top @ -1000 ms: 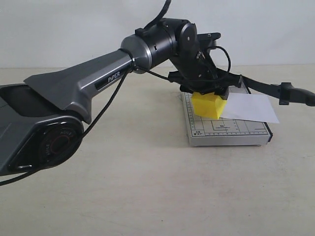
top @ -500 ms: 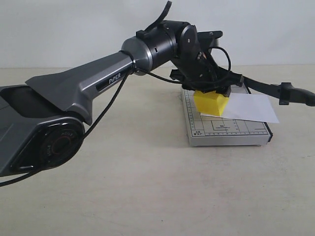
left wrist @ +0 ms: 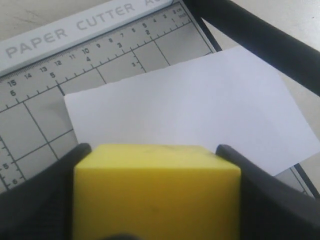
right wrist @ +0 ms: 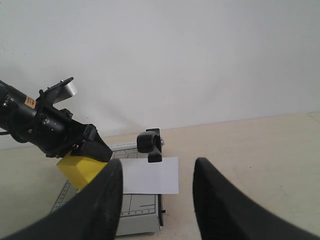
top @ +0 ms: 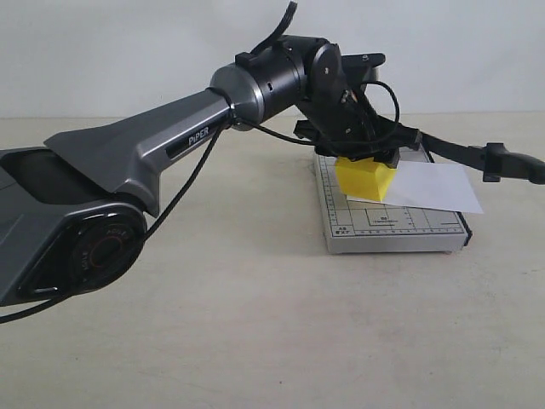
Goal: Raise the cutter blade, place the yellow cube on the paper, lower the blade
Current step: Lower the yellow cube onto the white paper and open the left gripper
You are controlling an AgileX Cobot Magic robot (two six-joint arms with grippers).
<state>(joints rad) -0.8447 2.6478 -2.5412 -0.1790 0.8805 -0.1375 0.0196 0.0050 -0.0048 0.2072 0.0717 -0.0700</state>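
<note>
At cutter bd (top: 400, 228): 1 yellow cube (top: 364, 181), 1 paper (top: 434, 189).

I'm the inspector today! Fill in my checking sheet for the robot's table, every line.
Surface: beige table, holding the grey cutter board.
Job's things: paper lies on the board; yellow cube sits over the paper's left edge in the exterior view; cutter blade is raised.
Clutter: nothing seen.
Grippers: left gripper shut on the yellow cube; right gripper open, empty, back from the board.
Cables: black cable hangs along the left arm.
Surroundings: plain white wall.
</note>
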